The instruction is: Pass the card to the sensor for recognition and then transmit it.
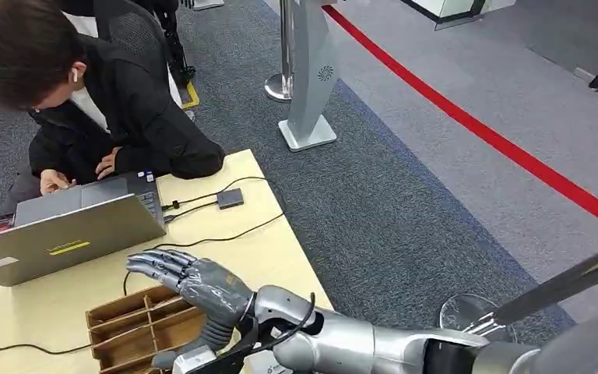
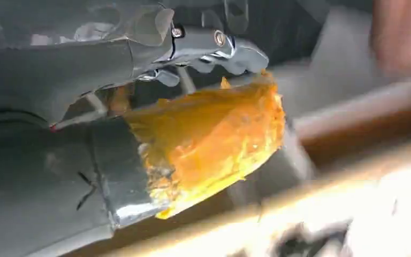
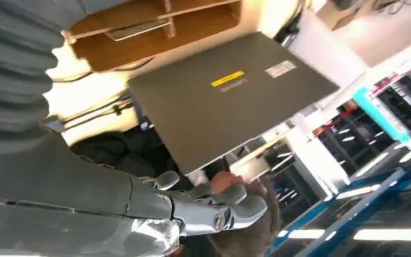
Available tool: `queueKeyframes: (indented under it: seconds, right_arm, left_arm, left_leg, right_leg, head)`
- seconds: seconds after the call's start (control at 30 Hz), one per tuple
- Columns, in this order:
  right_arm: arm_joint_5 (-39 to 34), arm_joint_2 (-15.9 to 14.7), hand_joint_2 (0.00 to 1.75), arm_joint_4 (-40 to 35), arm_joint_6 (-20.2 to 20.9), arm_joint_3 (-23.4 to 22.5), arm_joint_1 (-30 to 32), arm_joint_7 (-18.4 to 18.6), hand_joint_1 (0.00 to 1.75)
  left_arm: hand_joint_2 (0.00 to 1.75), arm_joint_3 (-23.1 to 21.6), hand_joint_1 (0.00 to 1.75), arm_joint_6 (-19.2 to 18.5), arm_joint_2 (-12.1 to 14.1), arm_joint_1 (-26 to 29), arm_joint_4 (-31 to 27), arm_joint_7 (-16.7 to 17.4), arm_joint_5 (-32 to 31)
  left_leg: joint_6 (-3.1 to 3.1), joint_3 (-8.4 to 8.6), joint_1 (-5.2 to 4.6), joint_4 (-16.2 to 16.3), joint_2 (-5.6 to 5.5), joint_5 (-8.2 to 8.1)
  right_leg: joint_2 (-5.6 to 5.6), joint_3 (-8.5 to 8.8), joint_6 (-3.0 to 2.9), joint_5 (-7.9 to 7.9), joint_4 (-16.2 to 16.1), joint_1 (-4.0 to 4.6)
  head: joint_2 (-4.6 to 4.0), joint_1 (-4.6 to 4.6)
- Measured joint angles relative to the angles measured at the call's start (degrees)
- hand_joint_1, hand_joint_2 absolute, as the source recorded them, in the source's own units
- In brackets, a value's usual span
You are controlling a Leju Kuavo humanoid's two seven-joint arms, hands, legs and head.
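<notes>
The right hand (image 1: 195, 284) reaches across the pale wooden worktop (image 1: 280, 257) from the robot's right side and hangs above a brown wooden box (image 1: 128, 331) with several long compartments. Its fingers (image 1: 156, 265) are stretched forward and a little spread, only slightly bent, and they hold nothing. In the right wrist view the same fingers (image 3: 230, 206) are also apart with nothing between them.

In the right wrist view, a thin flat piece, which seems to be the card (image 3: 136, 29), lies in one compartment of the wooden box, apart from the hand. It is too small to tell more about it.

Behind the box a grey laptop (image 1: 62, 238) stands open on the worktop, with a yellow label on its lid. A person (image 1: 101, 101) in dark clothes leans over it from the far side, both hands near the keyboard. Just beside the laptop, a small dark box (image 1: 230, 197) lies on the worktop with black cables going to it.

The left wrist view is blurred and very close. It shows the left hand (image 2: 112, 59) with an orange wrapping (image 2: 208, 139) on one thick part. I cannot tell if its fingers are open or closed, or if they hold anything.

Beyond the worktop there is grey carpet (image 1: 405, 202) with a red line (image 1: 498, 140) across it, and a silver stand (image 1: 307, 78).
</notes>
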Motion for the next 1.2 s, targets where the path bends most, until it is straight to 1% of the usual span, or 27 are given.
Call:
queueKeyframes:
  seconds: [0.03,0.07,0.1,0.13,0.2,0.23,0.27,0.3,0.33,0.37,0.4,0.57,0.83,1.2]
  right_arm:
    - [1.9,-0.3,1.75,0.0,-0.9,0.0,0.7,0.7,0.00]
    - [4.3,-0.4,1.75,-0.2,-1.4,-0.1,1.8,1.6,0.00]
    - [6.8,-0.5,1.75,-0.5,-1.7,-0.2,3.0,2.2,0.00]
    - [8.8,-0.7,1.75,-1.0,-2.0,-0.3,4.1,2.8,0.00]
    - [11.1,-0.9,1.75,-1.6,-2.7,-0.4,5.5,3.6,0.00]
    - [12.0,-1.2,1.75,-1.8,-2.9,-0.6,6.0,4.0,0.00]
    - [13.1,-1.5,1.75,-1.9,-3.1,-0.7,6.5,4.3,0.00]
    - [13.9,-1.6,1.75,-1.9,-3.1,-0.8,6.8,4.5,0.00]
    - [15.1,-1.7,1.75,-2.0,-3.3,-0.9,7.0,5.0,0.00]
    - [15.9,-1.7,1.75,-2.0,-3.3,-1.0,7.0,5.3,0.00]
    - [16.6,-1.8,1.75,-2.0,-3.4,-1.0,7.0,5.6,0.00]
    - [18.1,-2.0,1.75,-1.8,-3.4,-1.3,7.1,6.5,0.00]
    - [20.6,-2.0,1.75,-0.6,-3.0,-1.3,5.9,7.5,0.00]
    - [20.5,-1.8,1.75,1.4,0.3,-0.2,2.7,8.7,0.00]
  left_arm:
    - [0.00,0.5,0.00,8.0,1.1,-1.8,6.1,1.1,1.8]
    - [0.00,0.5,0.00,19.4,2.0,-3.5,11.2,2.8,2.6]
    - [0.00,0.6,0.00,32.9,3.1,-4.9,14.6,3.7,2.1]
    - [0.00,0.8,0.00,44.9,3.7,-6.0,17.4,3.7,1.8]
    - [0.00,1.0,0.00,58.5,6.4,-6.7,20.5,2.9,4.7]
    - [0.00,1.1,0.00,62.3,7.9,-6.8,21.7,2.3,7.1]
    - [0.00,1.4,0.00,61.4,9.5,-6.8,22.6,2.0,8.2]
    - [0.00,1.5,0.00,58.6,10.3,-6.7,23.3,1.9,8.4]
    - [0.00,1.6,0.00,53.4,11.1,-6.6,24.1,1.5,8.4]
    - [0.00,1.6,0.00,51.2,11.6,-6.8,24.6,1.5,8.4]
    - [0.00,1.6,0.00,50.2,11.8,-7.1,25.3,1.5,8.4]
    - [0.00,2.3,0.00,49.1,12.1,-7.8,28.0,1.6,8.4]
    - [0.00,2.3,0.00,48.8,12.9,-7.9,28.8,1.6,8.4]
    - [0.00,2.3,0.00,48.5,13.1,-7.9,29.2,1.7,8.4]
  left_leg:
    - [0.03,-0.02,-0.13,0.0,-0.15,0.04]
    - [0.04,-0.05,-0.11,0.0,-0.33,0.05]
    - [0.04,-0.06,0.03,0.0,-0.32,0.05]
    - [-0.02,-0.04,0.19,0.0,-0.29,0.01]
    - [-0.06,0.00,0.19,0.0,-0.13,-0.02]
    - [-0.06,-0.01,0.16,0.0,-0.14,-0.02]
    - [-0.06,-0.04,0.11,0.0,-0.17,-0.02]
    - [-0.07,-0.07,0.10,0.0,-0.21,-0.02]
    - [-0.07,-0.08,0.11,0.0,-0.23,-0.01]
    - [-0.07,-0.08,0.11,0.0,-0.25,0.00]
    - [-0.07,-0.08,0.14,0.0,-0.25,0.00]
    - [-0.07,-0.06,0.18,0.0,-0.23,0.00]
    - [-0.07,-0.07,0.15,0.0,-0.25,0.00]
    - [-0.07,-0.07,0.16,0.0,-0.25,0.00]
  right_leg:
    - [-0.21,0.03,0.03,-0.02,0.0,-0.11]
    - [-0.38,0.12,0.04,-0.07,0.1,-0.11]
    - [-0.38,0.36,0.04,-0.07,0.1,0.04]
    - [-0.32,0.43,-0.03,-0.02,0.0,0.17]
    - [-0.15,0.32,-0.09,0.02,0.0,0.18]
    - [-0.17,0.27,-0.08,0.01,0.0,0.13]
    - [-0.20,0.24,-0.09,-0.01,0.0,0.13]
    - [-0.24,0.22,-0.11,-0.02,0.0,0.15]
    - [-0.26,0.21,-0.13,-0.03,0.0,0.16]
    - [-0.30,0.21,-0.16,-0.05,0.0,0.15]
    - [-0.29,0.23,-0.18,-0.07,0.0,0.15]
    - [-0.27,0.28,-0.18,-0.06,0.0,0.15]
    - [-0.28,0.27,-0.18,-0.06,0.0,0.15]
    - [-0.28,0.28,-0.18,-0.06,0.0,0.15]
  head:
    - [0.00,-0.11]
    - [0.00,-0.11]
    - [0.00,0.00]
    - [0.00,0.09]
    - [0.00,0.11]
    - [0.00,0.00]
    - [0.00,-0.02]
    - [0.00,-0.02]
    - [0.00,-0.02]
    - [0.00,0.00]
    - [0.00,-0.05]
    - [0.00,0.04]
    - [0.00,0.02]
    - [0.00,0.02]
